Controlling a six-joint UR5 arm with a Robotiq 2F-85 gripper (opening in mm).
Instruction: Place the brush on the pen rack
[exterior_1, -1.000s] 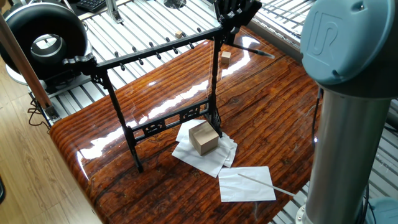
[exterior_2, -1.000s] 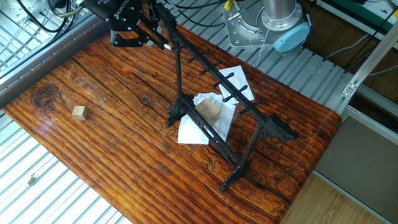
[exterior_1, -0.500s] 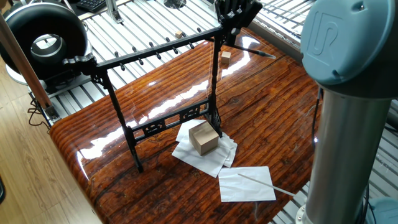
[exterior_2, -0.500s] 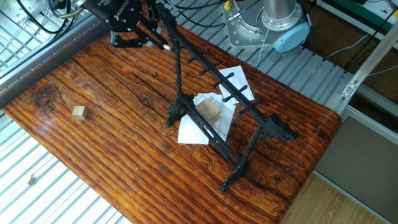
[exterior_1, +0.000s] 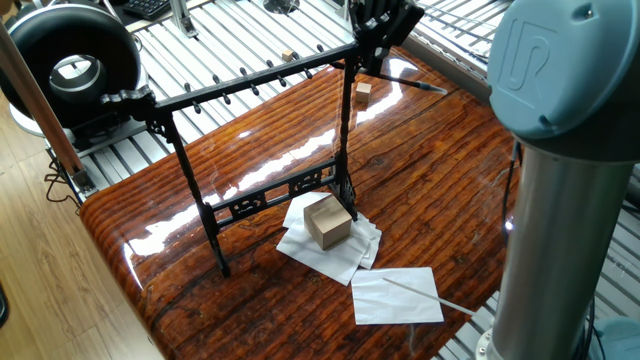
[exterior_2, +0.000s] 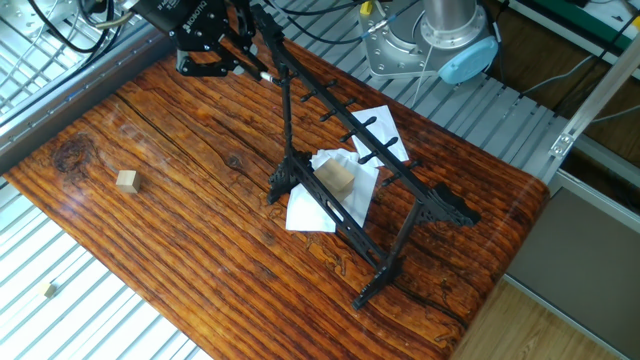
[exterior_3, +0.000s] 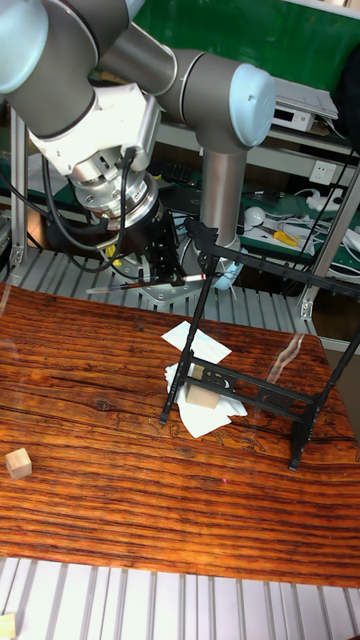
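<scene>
The pen rack (exterior_1: 255, 76) is a tall black frame standing on the wooden table (exterior_1: 430, 190), its top bar lined with small pegs. It also shows in the other fixed view (exterior_2: 365, 150) and the tall view (exterior_3: 270, 268). My gripper (exterior_1: 376, 48) hangs just past the rack's far end, level with the top bar, and is shut on the brush (exterior_1: 420, 85). The brush is thin and dark, lies roughly level and sticks out from the fingers away from the rack. In the tall view the brush (exterior_3: 115, 288) runs left of the gripper (exterior_3: 168, 274), and its other end nears the rack's end post.
A wooden block (exterior_1: 327, 222) sits on crumpled white tissue under the rack. A pale thin stick juts from the arm's base towards a white sheet near the front edge. A small wooden cube (exterior_1: 362, 92) lies beyond the rack. The arm's column (exterior_1: 560, 220) fills the right side.
The gripper and the brush have crept very slightly away from the rack's end. Nothing else has moved.
</scene>
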